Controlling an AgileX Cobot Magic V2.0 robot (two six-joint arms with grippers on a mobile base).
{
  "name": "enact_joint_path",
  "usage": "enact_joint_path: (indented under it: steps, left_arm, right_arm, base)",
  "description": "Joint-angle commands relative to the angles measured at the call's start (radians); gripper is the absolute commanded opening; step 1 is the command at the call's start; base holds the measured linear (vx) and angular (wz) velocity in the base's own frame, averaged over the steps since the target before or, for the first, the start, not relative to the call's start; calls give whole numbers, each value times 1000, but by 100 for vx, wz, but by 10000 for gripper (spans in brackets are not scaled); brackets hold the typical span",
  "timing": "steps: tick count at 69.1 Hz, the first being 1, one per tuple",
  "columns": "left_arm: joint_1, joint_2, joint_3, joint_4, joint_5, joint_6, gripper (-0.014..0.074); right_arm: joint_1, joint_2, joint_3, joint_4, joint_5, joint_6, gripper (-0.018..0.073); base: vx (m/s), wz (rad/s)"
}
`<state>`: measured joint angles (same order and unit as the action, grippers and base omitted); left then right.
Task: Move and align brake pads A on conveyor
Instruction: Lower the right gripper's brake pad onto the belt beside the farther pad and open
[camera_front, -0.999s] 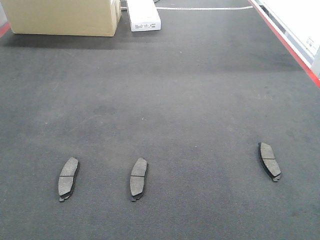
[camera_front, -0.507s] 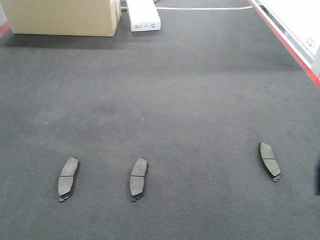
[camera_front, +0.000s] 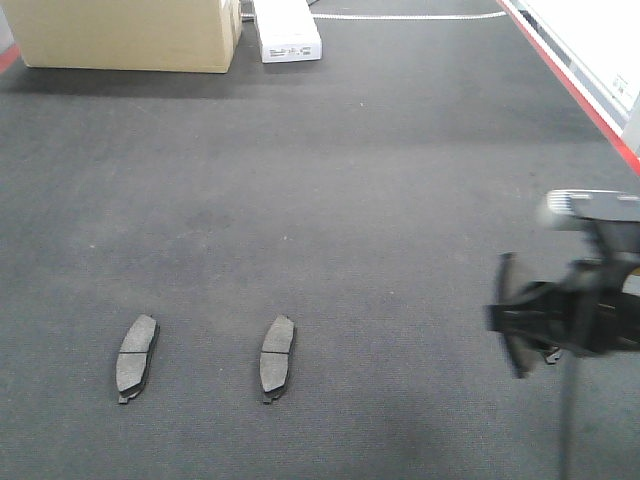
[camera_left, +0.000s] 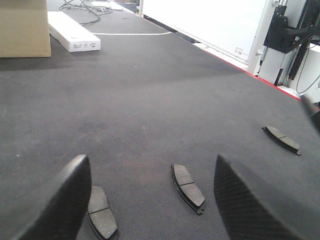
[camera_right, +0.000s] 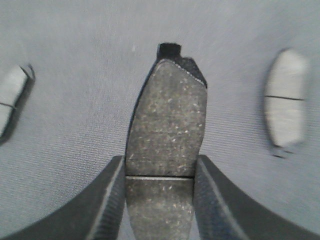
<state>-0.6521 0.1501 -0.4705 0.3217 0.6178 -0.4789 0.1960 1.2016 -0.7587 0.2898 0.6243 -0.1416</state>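
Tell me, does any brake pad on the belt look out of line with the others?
Yes. The right-hand pad, partly hidden behind the right gripper, lies far from the two left pads and slants differently. The gripper holds a fourth pad.

No text can be read in any view. A white box (camera_front: 287, 30) at the far end of the conveyor (camera_front: 330, 190) carries a small dark printed label on its near end, too small to make out. A white panel (camera_left: 210, 25) beside the belt bears a tiny sticker, also illegible. The cardboard box (camera_front: 125, 33) shows no readable print.
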Motion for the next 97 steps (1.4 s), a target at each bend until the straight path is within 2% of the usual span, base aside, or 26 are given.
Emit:
enact_joint_path:
  steps: [1, 8, 20, 28, 35, 42, 56, 65, 76, 97]
  left_arm:
    - [-2, 13, -23, 9, -61, 0, 503]
    - [-2, 13, -23, 9, -61, 0, 503]
    - [-2, 13, -23, 9, -61, 0, 503]
    - [-2, 13, -23, 9, -60, 0, 503]
    - [-2, 13, -23, 9, -60, 0, 503]
    - [-2, 13, -23, 9, -60, 0, 503]
    - [-2, 13, -23, 9, -60, 0, 503]
    - [-2, 13, -23, 9, -60, 0, 503]
    - [-2, 13, -23, 9, -60, 0, 503]
    - [-2, 13, -23, 9, -60, 0, 503]
  right_arm:
    - [53, 81, -70, -20, -76, 66, 18]
    - [113, 196, -119, -106, -97, 218, 20]
    - [148, 348, -200, -235, -69, 417, 27]
    - [149, 424, -239, -246, -57, 500, 38]
    - [149, 471, -267, -249, -60, 509, 71]
    - [149, 512, -295, -271, -58, 508, 150]
    - [148, 559, -317, -290, -61, 508, 407]
    - [147, 554, -318, -305, -88, 508, 515]
    - [147, 516, -339, -355, -88, 508, 536]
    - [147, 244, -288, -554, -138, 515, 486]
  base:
    - [0, 0]
    - [0, 0]
    - [0, 0]
    - [0, 0]
    - [0, 0]
    - [0, 0]
    - [0, 0]
    - [0, 0]
    - [0, 0]
    - [0, 0]
